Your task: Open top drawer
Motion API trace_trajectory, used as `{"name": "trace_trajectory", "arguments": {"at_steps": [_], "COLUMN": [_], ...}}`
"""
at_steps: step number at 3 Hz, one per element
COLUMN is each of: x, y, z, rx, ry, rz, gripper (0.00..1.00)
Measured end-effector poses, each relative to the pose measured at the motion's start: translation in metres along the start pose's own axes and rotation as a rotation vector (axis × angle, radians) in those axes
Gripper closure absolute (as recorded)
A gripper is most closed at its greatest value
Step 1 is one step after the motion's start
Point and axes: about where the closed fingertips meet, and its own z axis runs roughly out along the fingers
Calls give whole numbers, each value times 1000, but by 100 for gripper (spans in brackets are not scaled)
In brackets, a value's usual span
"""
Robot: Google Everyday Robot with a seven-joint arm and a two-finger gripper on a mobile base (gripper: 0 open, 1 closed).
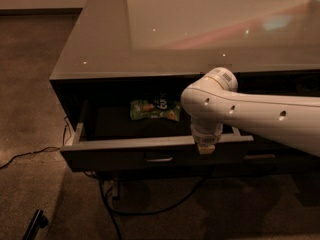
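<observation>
The top drawer (125, 154) is a wide dark grey drawer pulled out from under the glossy counter top (200, 29). Its flat front carries a small rectangular centre pull (159, 158). A green snack bag (154, 109) lies on the drawer's dark floor near the back. My white arm reaches in from the right. My gripper (206, 147) hangs at the drawer's front top edge, right of the pull, with a tan fingertip showing over the edge.
Black cables (150, 209) trail on the brown carpet below the cabinet and off to the left (25, 154). A dark object (34, 223) lies on the floor at the lower left. Another drawer pull (259, 157) shows to the right.
</observation>
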Motion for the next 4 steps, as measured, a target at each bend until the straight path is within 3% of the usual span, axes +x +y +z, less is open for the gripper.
{"name": "trace_trajectory", "arguments": {"at_steps": [1,2,4], "x": [0,0,0], "y": [-1,0,0], "z": [-2,-2,-2], "rx": [0,0,0], "ry": [0,0,0], "rz": [0,0,0], "gripper": [88,85,39]}}
